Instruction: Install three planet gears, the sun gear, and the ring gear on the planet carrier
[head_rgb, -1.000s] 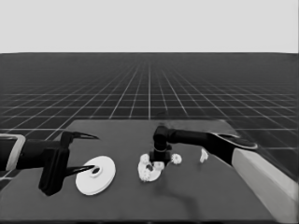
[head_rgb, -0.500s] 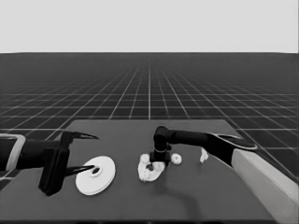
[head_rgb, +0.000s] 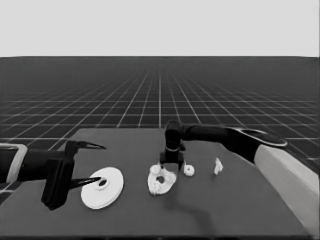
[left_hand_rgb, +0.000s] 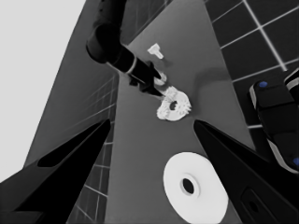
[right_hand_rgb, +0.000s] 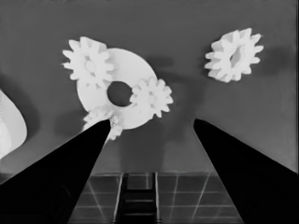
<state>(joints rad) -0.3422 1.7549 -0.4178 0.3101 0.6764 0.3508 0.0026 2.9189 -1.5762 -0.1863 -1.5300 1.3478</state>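
The right end effector (right_hand_rgb: 149, 135), fingers spread and empty, hovers above the smaller round part (right_hand_rgb: 119, 93), which carries three gears. Beside it lies the fourth gear (right_hand_rgb: 233, 53); judged next, grasp that squarely.

Right hand (head_rgb: 170, 161) spread (left hand (head_rgb: 92, 164) parked, spread).
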